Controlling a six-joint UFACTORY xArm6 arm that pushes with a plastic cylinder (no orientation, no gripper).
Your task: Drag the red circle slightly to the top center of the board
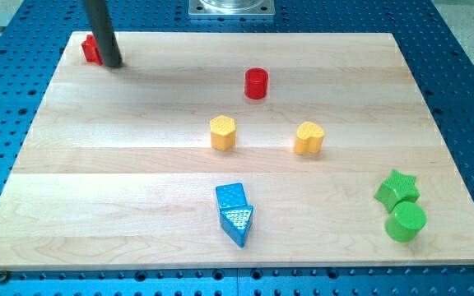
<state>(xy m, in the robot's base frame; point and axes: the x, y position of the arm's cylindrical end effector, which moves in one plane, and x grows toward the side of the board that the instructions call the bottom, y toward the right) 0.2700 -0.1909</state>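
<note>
The red circle (256, 83) is a short red cylinder standing on the wooden board (138, 164), a little right of centre in the upper part. My tip (112, 63) is at the board's top left corner, far to the left of the red circle. It touches or nearly touches a second red block (90, 49), which is partly hidden behind the rod, so its shape is unclear.
A yellow hexagon (223, 132) and a yellow heart (309, 137) sit below the red circle. A blue cube (231, 196) and blue triangle (237, 224) sit at bottom centre. A green star (397, 188) and green cylinder (405, 221) sit at bottom right.
</note>
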